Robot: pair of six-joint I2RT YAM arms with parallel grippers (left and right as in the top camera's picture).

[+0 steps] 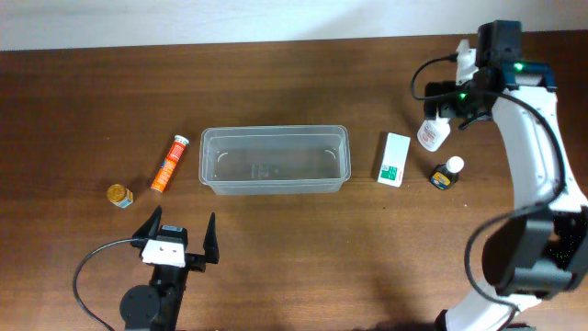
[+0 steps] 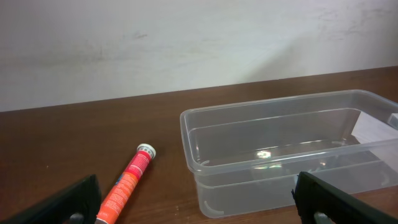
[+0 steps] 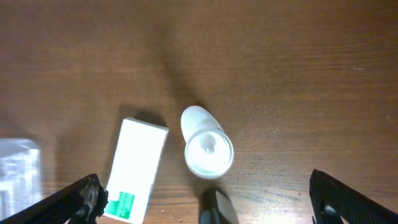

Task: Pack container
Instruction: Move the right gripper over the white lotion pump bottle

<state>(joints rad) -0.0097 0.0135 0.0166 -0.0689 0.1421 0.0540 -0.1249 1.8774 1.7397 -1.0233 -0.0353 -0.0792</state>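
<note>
Container (image 1: pixel 274 130) in the middle of the table (image 1: pixel 303 248), long side running left to right, open side up, bare floor showing through the clear walls. Seen low and close from the left wrist view (image 2: pixel 280 162), with only a pale corner at the left edge of the right wrist view (image 3: pixel 15 165).

Just left of it, an orange tube (image 1: pixel 169 164) (image 2: pixel 127 180) lying flat and slanted, white cap toward the far side, apart from the container wall. Farther left and a little nearer, a small jar with a yellow top (image 1: pixel 119 195).

To the right of the container, close but not touching, a white-and-green carton (image 1: pixel 395 159) (image 3: pixel 135 169) lying flat. Beside the carton on its right and slightly farther back, a white bottle (image 1: pixel 432 134) (image 3: pixel 206 148), showing its round top from above. Nearer than that, a dark bottle with a white cap (image 1: pixel 446 173).

Left gripper (image 1: pixel 179 228) near the front edge, to the near left of the container, fingers (image 2: pixel 68 202) spread wide and holding nothing.

Right gripper (image 1: pixel 452 103) at the far right, above the white bottle, fingers (image 3: pixel 84 199) likewise spread wide, with nothing gripped between them.
</note>
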